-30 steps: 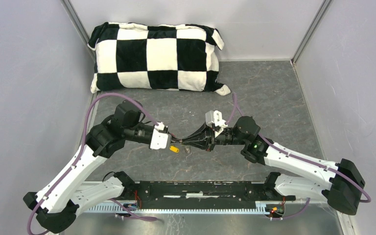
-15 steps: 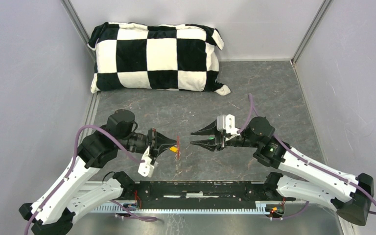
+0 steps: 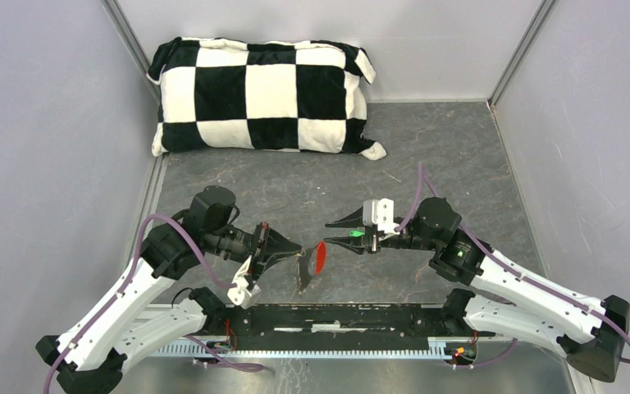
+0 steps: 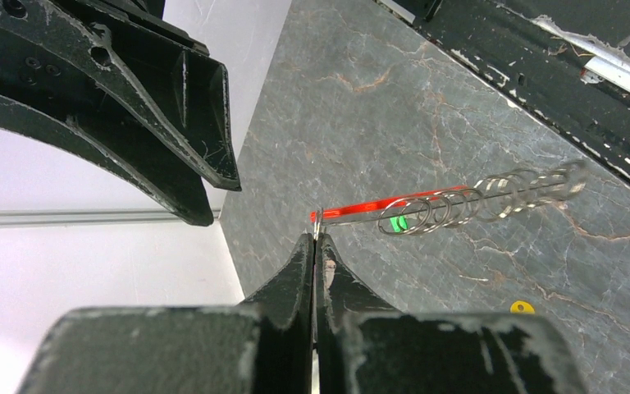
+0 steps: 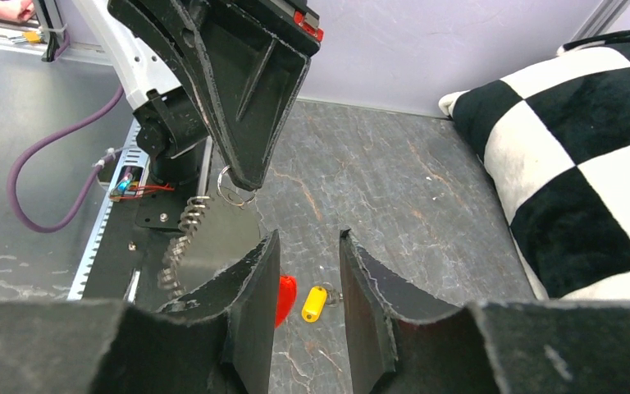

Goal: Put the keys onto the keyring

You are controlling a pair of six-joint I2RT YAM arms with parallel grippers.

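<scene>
**Between the arms: keyring held aloft, yellow key waiting below**

At centre, the left gripper has its jaws pressed together on the end ring of the keyring and holds it clear of the table. The chain and red tag hang from it. Facing it, the right gripper has its jaws parted with nothing between them. Below both, the yellow key lies on the table. A green speck shows behind the chain coils; whether it is the green key, or threaded, cannot be told. The likely step is the right gripper taking the keyring from the left. Pinch it while the left arm keeps the ring steady.
</scene>
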